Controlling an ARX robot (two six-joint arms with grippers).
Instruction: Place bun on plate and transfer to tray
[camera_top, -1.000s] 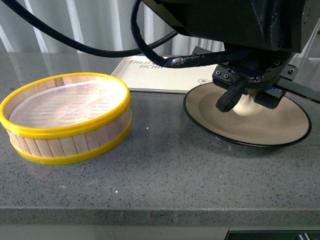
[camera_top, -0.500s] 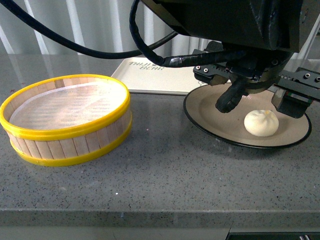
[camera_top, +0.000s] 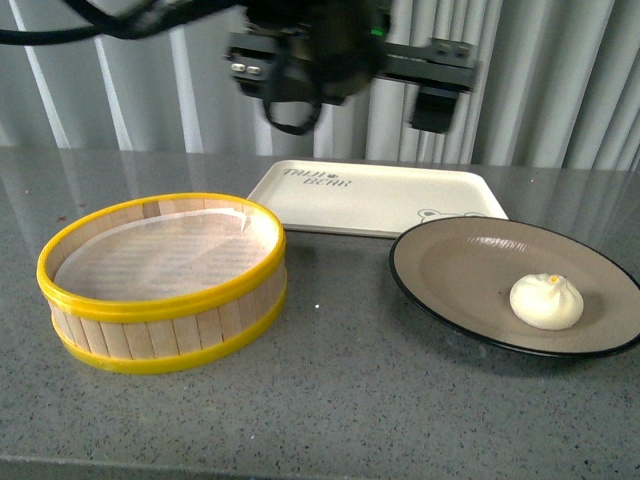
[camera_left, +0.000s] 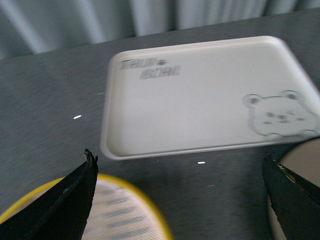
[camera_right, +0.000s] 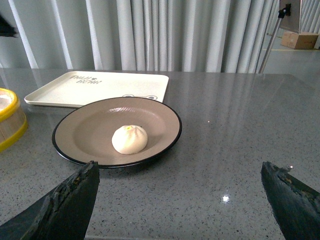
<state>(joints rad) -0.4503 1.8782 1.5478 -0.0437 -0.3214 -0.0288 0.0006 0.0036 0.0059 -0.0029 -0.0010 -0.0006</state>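
Jaws of the left tool (camera_left: 178, 157) stood spread wide and held nothing. It hung high above the desk (camera_top: 350, 400), looking down on the tray (camera_left: 200, 100). The right tool (camera_right: 178, 166) was likewise spread and empty, low and to the side of the plate (camera_right: 165, 135), which it faced.

The bun (camera_top: 545, 301) lay pleats up on the plate's (camera_top: 450, 265) beige inside, off centre toward the right side, touching no tool. So I judged the first step done, with the transfer of the loaded plate to the tray (camera_top: 370, 195) not yet begun. The tray lay bare just behind the plate, whose far rim was at or just over the tray's near edge. The steamer basket (camera_top: 160, 300) stood apart to the left.

The next move would likely call for a pinch on the plate's black rim. The right tool looked the better placed for it. A level lift would be needed, since the round bun could roll on the shallow surface, then a short carry backward onto the tray.

Half a second earlier, the left tool had hung low and open over the plate, close behind the bun. A full second earlier, it had covered the bun. By this moment it had risen clear, and the bun had kept its spot on the plate.
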